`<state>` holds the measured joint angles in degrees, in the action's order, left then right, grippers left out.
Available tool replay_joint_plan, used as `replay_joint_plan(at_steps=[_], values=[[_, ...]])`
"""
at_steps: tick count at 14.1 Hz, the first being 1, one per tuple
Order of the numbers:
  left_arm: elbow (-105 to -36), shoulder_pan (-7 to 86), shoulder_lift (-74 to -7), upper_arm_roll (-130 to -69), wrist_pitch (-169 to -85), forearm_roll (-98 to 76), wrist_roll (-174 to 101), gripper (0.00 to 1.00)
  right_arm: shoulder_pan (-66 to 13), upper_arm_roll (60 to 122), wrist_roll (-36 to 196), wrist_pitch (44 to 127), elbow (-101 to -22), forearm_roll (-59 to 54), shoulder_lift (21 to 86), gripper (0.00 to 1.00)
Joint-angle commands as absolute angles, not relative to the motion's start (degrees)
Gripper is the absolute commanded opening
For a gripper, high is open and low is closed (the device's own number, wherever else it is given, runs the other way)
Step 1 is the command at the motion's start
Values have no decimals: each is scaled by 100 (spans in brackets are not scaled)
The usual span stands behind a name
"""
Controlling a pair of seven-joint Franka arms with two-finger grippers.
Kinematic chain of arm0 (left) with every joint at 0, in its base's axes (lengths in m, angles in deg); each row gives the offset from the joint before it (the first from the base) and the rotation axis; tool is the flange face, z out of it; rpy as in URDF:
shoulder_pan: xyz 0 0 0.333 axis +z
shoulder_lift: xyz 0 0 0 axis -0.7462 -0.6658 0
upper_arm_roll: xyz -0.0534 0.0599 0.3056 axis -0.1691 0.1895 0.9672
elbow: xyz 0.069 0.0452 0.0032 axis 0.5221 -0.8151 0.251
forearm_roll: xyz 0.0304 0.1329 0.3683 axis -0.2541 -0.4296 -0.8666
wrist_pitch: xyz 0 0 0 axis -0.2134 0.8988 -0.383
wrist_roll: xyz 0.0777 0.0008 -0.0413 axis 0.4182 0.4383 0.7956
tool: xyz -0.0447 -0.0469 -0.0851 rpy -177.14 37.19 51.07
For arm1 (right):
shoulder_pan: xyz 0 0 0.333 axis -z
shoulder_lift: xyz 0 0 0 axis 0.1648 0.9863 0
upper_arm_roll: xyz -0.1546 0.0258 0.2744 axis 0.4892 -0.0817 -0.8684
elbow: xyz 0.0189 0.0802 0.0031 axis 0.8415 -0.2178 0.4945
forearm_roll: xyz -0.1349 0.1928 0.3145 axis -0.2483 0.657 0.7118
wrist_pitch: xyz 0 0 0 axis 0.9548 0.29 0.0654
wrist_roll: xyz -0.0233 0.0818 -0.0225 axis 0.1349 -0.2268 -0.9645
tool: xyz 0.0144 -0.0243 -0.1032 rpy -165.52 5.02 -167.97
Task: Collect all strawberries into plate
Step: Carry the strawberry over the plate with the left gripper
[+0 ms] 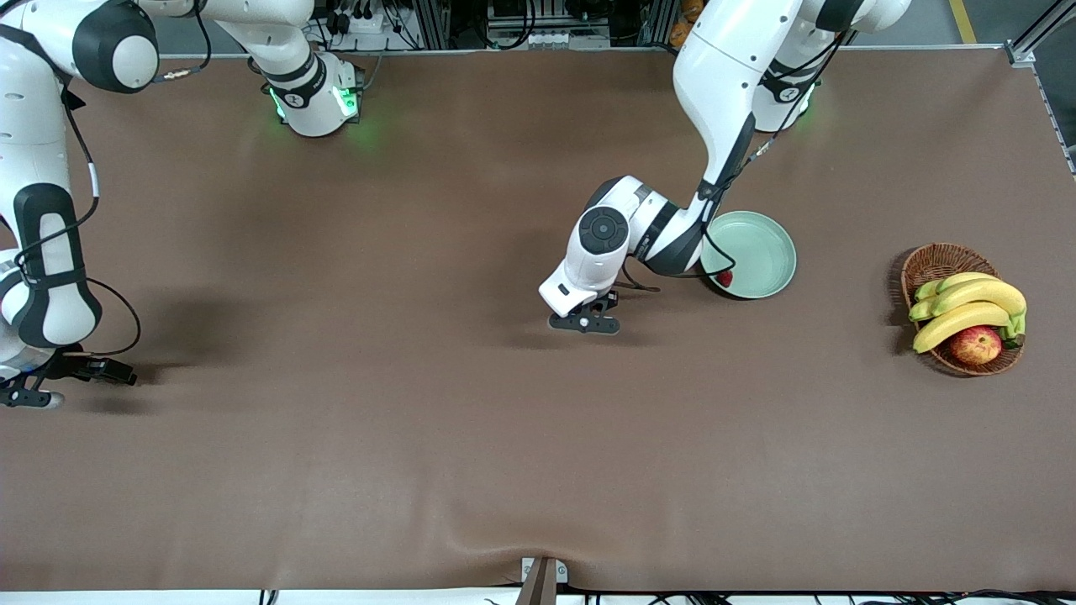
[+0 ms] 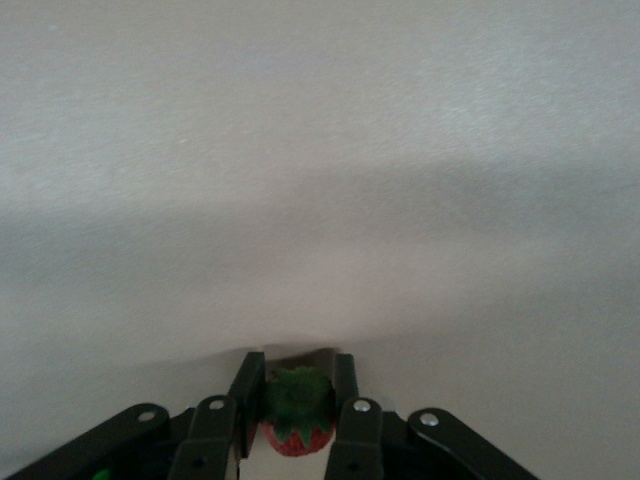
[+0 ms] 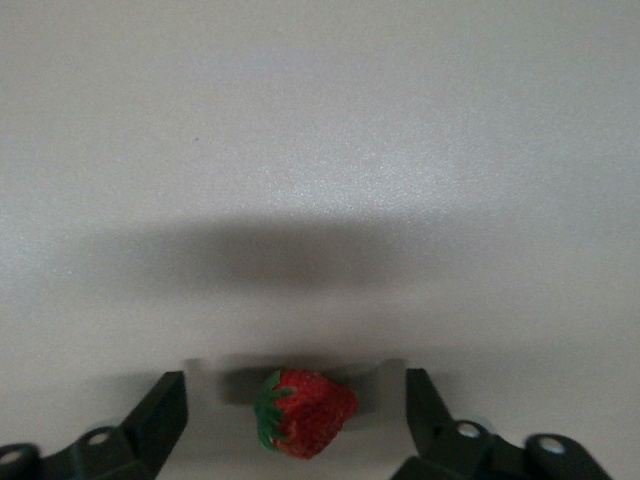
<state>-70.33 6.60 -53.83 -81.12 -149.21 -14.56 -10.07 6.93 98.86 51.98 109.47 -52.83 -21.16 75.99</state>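
At the right arm's end of the table, my right gripper [image 1: 29, 395] is down at the brown cloth [image 1: 353, 437], low in the front view. In its wrist view the fingers [image 3: 160, 415] stand wide apart with a strawberry [image 3: 305, 412] lying between them on the cloth, touching neither pad, so this gripper is released and grasps nothing. The berry lies on its side, its green cap turned toward one finger.

Toward the middle of the table, my left gripper [image 1: 586, 323] is also down at the cloth, close to the plate and nearer to the front camera than the plate. Its wrist view shows both fingers [image 2: 248, 385] pressed against a second strawberry [image 2: 296, 415], green cap uppermost: this gripper is clenched on that berry, which sits at the table surface.

Next comes the plate [image 1: 769, 231], pale mint green and round, partly covered by my left arm's forearm. Inside it a third strawberry [image 1: 725, 278] rests against the rim on the part nearest the front camera, half hidden by the arm's cable. I see nothing else in the plate.

At the left arm's end of the table stands a brown wicker basket [image 1: 941, 260], well apart from the plate. It holds a bunch of yellow bananas [image 1: 971, 304] and a red-yellow apple [image 1: 976, 344], the apple lying nearest the front camera.
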Motion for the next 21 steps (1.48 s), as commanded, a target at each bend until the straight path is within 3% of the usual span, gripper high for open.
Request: replay_joint_plan(at_steps=[1,2,6,11,14,21], values=[[-7187,1018,-4716,-8101,-14073,-1544,-1211,0,880,9759,5080,10923,-5108,-2008,7702,11],[-7204,1159,-4558,-8102,-13835,-1544,-1334,0,880,9759,5080,10905,-5108,-2008,7702,0],[-7774,1853,-3820,-8102,-13718,-1553,-2036,0,827,9759,5080,10791,-5100,-2008,7632,0],[-8696,2794,-3125,-8128,-13876,-1553,-3136,0,652,9767,5071,9844,-4881,-2060,7272,0],[-9303,3225,-2756,-8128,-14078,-1553,-3724,0,187,9759,4905,9350,-4827,-2069,6956,0],[-10798,3534,-2411,-8154,-15158,-1527,-4078,2,-1561,9759,5044,9340,-4705,-1999,6656,0]])
